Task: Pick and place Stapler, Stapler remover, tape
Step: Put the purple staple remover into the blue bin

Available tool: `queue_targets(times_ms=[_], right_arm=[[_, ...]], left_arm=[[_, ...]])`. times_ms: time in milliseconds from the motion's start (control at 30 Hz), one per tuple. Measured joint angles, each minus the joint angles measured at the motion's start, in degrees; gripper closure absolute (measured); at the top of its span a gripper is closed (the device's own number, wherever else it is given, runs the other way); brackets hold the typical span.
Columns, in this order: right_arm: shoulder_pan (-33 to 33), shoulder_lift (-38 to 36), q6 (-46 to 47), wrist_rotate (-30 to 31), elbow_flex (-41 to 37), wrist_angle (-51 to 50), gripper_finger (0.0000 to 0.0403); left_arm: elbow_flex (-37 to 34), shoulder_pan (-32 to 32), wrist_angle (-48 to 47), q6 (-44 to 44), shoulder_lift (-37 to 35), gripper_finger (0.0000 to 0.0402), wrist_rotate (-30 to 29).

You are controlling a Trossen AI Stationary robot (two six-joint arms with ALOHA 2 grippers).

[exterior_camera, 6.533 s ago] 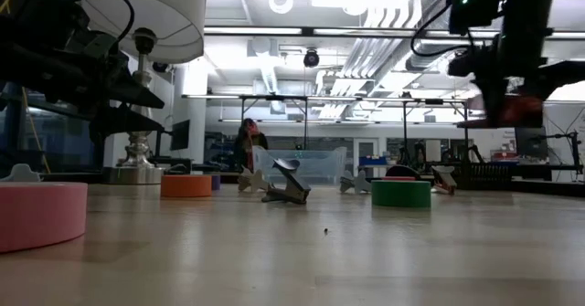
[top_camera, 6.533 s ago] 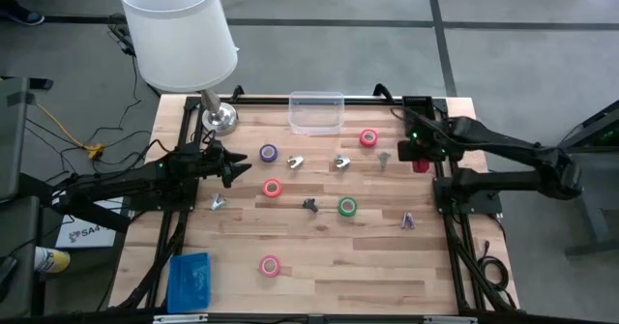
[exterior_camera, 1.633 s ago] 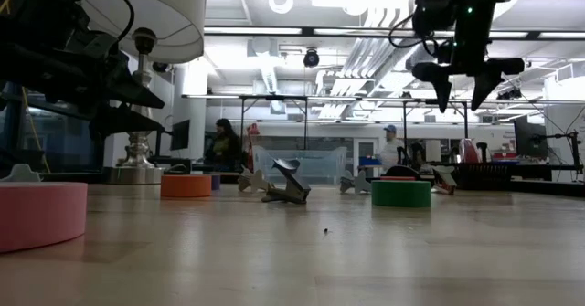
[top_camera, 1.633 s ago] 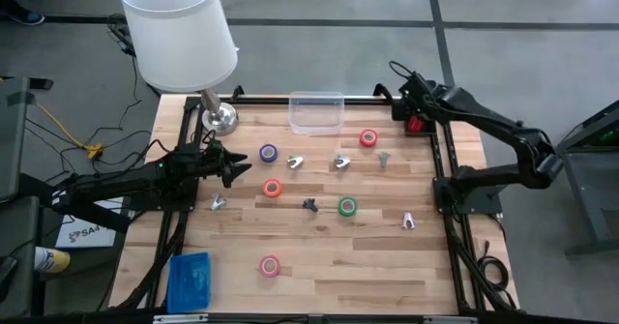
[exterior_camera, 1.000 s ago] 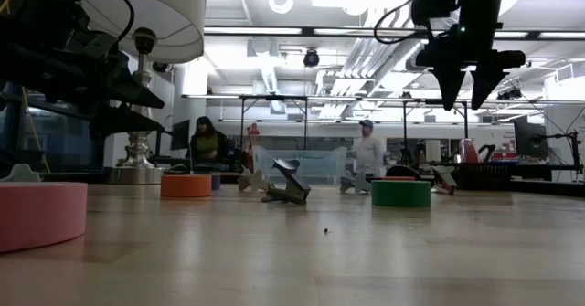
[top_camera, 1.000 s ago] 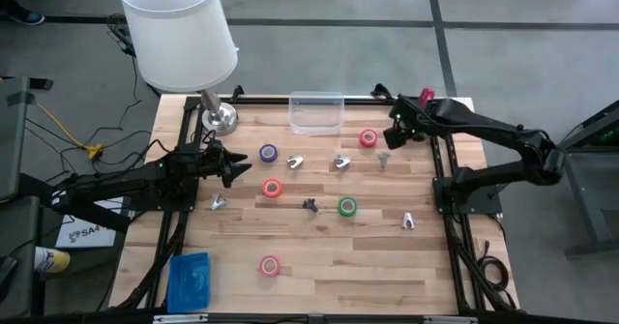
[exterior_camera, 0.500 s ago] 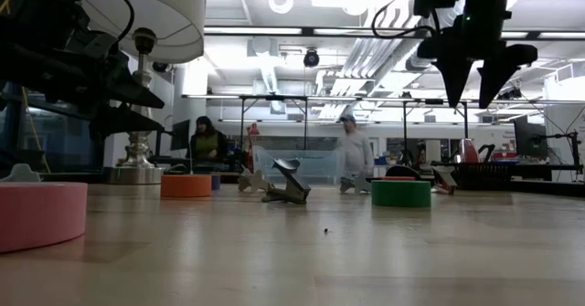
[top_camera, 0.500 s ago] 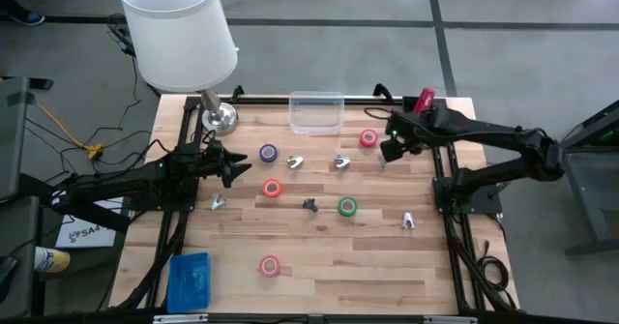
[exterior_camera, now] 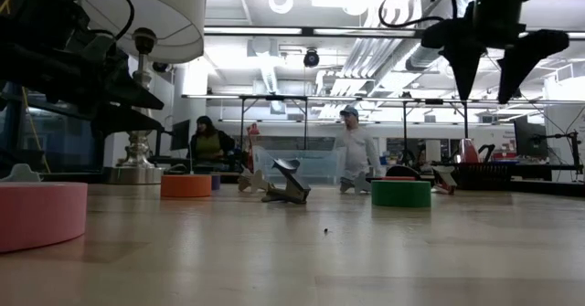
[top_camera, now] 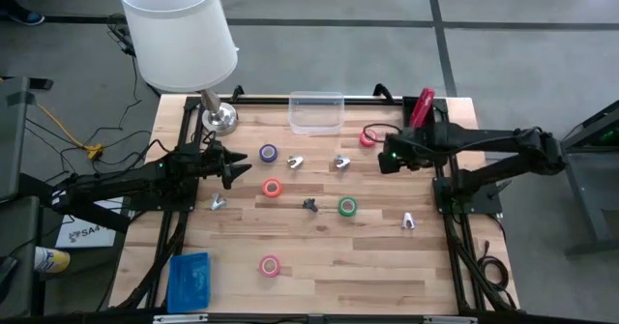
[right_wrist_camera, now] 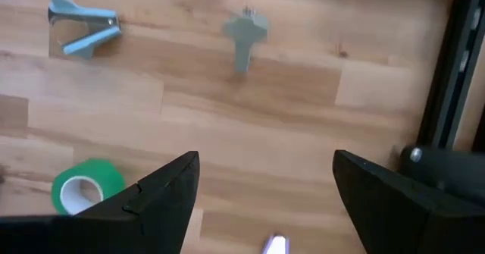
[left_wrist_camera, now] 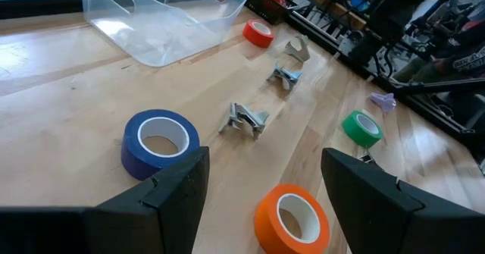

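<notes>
Left arm [top_camera: 126, 184]: black jointed links, matte. Right arm [top_camera: 493, 145]: black, looped cable, green indicator light near wrist. Fingers [right_wrist_camera: 163, 189]: dark, wedge-shaped, tapering. Bases: black frames at table edges.

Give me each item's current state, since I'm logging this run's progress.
Stapler: lying at the table's far right edge, not held.
Clear bin: empty.
Green tape: flat on the table.
Right claw: open, empty, above the table.
Left claw: open, empty.

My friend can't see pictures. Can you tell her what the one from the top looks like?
Two dark robot arms reach over a wooden table scattered with small tape rolls; the open right gripper hovers near the back right, by a long red stapler. The left gripper waits, open.
</notes>
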Motion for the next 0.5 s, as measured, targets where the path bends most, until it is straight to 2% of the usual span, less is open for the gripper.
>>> queue_targets(times_ms=[333, 500], right_arm=[[9.99, 0.13, 15.84, -0.38, -0.02, -1.49, 0.0108], [14.04, 0.58, 21.34, -3.34, -0.02, -2.73, 0.0108]], left_arm=[[0.00, 0.01, 0.00, -0.03, -0.01, 0.0151, -0.01], [-0.01, 0.00, 0.00, -0.09, 0.00, 0.0151, -0.01]])
